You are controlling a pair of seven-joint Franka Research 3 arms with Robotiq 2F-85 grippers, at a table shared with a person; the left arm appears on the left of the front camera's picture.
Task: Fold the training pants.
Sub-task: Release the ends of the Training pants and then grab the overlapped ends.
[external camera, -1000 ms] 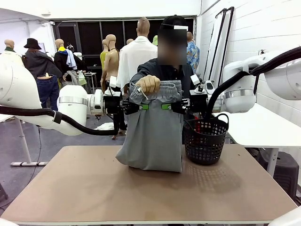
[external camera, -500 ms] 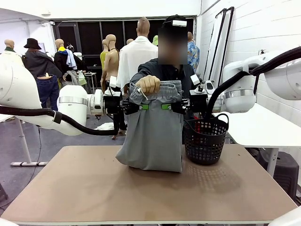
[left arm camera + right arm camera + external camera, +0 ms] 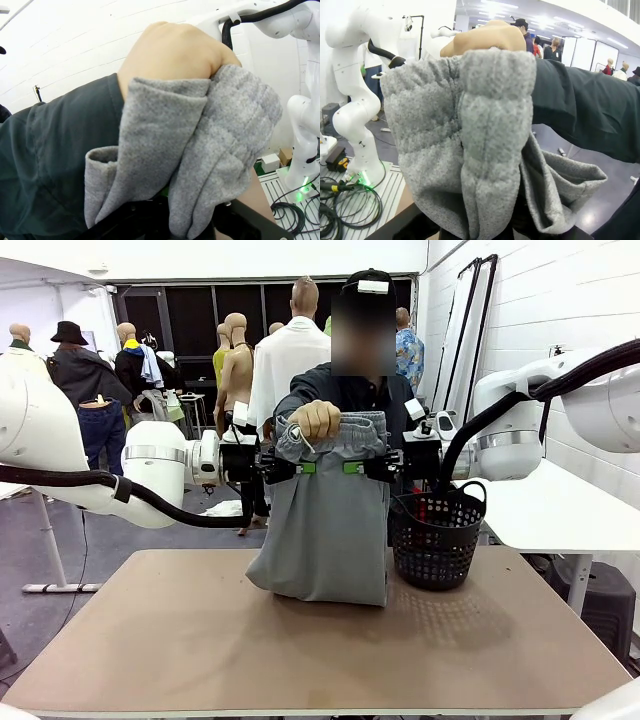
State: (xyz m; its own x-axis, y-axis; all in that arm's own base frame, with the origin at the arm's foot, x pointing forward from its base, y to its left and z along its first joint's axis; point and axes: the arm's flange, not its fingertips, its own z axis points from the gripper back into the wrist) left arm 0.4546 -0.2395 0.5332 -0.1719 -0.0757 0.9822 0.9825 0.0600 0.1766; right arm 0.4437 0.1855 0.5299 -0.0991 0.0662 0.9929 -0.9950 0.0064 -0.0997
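Where wrist views meet training pants (image 3: 225,130), the front adds a basket (image 3: 436,545).

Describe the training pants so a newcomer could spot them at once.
Over the far side of the brown table, before the person, hang the training pants. Unlike the black mesh basket beside them, they are light-grey cloth with a gathered waistband.

The pants (image 3: 330,530) hide the back finger of the left gripper (image 3: 303,467) and the right gripper (image 3: 358,467), so their hold is unclear.
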